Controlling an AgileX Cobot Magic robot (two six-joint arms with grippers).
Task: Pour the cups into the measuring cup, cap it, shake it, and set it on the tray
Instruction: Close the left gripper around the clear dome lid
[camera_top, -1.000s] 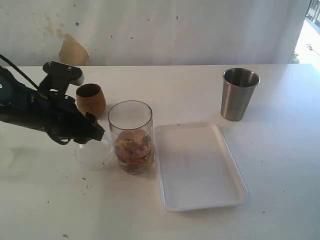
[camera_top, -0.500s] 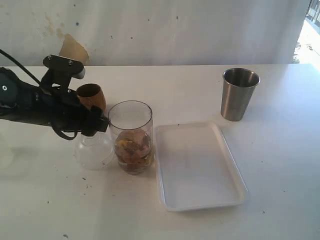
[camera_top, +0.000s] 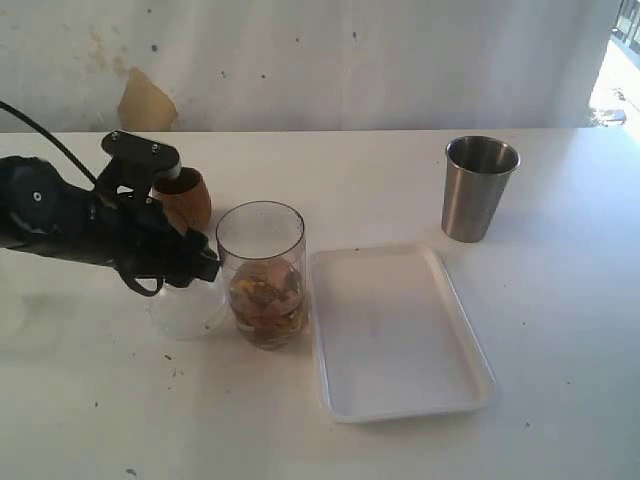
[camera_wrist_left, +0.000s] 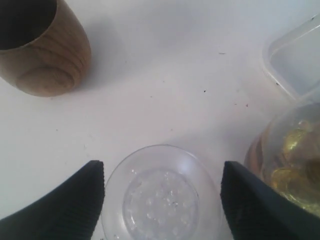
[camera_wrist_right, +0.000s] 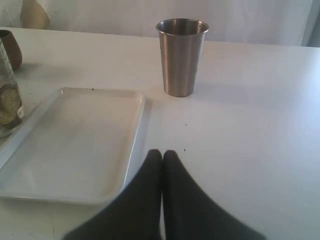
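Measuring cup; where?

Upright on the table, between cap and tray; brown bits inside.

Jaws?

Left gripper spread astride the cap, gripping nothing; right gripper closed, empty.

Left tool — slightly closer to measuring cup

soft daylight, overexposed glare far right

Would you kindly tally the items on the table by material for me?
Wood: 1, the wooden cup
Steel: 1, the tumbler
Clear plastic: 2, the measuring cup and the cap
White plastic: 1, the tray
Total: 5
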